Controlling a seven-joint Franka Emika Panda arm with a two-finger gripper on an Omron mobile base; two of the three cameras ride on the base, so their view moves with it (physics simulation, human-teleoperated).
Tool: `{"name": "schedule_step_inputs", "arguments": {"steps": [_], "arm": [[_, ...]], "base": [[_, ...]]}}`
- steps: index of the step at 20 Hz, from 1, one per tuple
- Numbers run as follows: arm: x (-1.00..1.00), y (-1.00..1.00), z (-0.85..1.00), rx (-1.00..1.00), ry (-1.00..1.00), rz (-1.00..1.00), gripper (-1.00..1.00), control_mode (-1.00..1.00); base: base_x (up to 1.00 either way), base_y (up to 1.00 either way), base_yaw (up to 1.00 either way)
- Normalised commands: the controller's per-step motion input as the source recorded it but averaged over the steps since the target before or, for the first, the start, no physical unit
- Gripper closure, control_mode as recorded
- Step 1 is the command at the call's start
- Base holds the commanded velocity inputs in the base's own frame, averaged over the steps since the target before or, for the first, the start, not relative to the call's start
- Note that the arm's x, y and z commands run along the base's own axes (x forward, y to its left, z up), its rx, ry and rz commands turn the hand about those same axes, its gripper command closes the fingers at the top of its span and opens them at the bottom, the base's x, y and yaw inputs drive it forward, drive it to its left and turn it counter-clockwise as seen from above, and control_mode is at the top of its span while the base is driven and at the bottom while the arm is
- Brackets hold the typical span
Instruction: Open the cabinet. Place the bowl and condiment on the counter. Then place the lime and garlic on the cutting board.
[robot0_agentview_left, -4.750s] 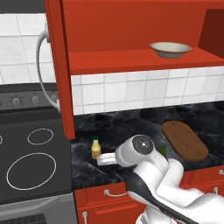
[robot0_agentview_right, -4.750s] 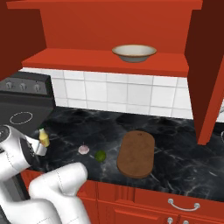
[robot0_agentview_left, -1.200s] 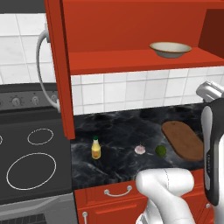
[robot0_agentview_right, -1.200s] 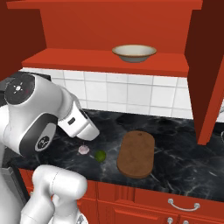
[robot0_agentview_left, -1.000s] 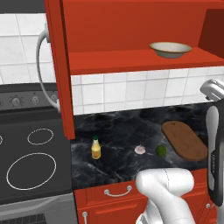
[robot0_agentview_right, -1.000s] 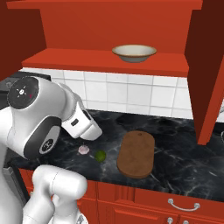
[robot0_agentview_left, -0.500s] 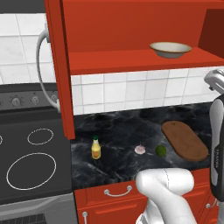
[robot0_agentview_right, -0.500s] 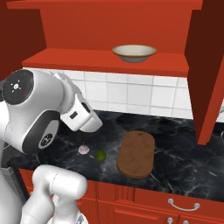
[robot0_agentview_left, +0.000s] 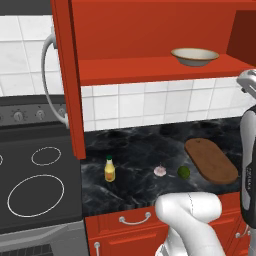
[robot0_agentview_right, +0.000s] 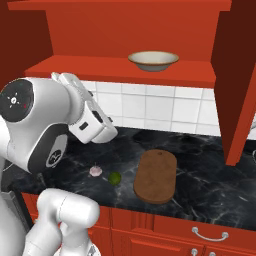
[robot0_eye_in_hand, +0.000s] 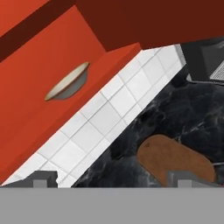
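counter (robot0_agentview_left: 140, 155): glossy black marble, white veins
cutting board (robot0_agentview_right: 156, 176): matt brown wood
cabinet (robot0_agentview_left: 150, 40): smooth red paint
bowl (robot0_agentview_right: 153, 61): smooth cream glaze
backsplash tiles (robot0_agentview_left: 165, 105): glossy white

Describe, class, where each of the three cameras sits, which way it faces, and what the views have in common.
Left base view: behind the arm to its left, looking forward and down at the counter, stovetop and open cabinet; the white arm rises lower right.
Right base view: behind to its right, looking at the same counter and cabinet; the arm fills the left.
Hand view: on the hand, rolled, facing the shelf; the gripper is open.
Shared: all three show the bowl and cutting board; both base views show the lime and garlic.
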Motion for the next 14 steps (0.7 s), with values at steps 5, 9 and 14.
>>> {"name": "schedule_step_inputs", "arguments": {"steps": [5,9,14], "arm": [[0.15,0.00,0.18,0.00,-0.01,-0.02,-1.00,-1.00],[0.11,-0.07,0.21,0.04,0.00,0.00,-1.00,-1.00],[0.17,-0.14,0.11,0.08,-0.02,0.00,-1.00,-1.00]], "base": [[0.00,0.00,0.00],[0.00,0.00,0.00],[0.00,0.00,0.00]]}}
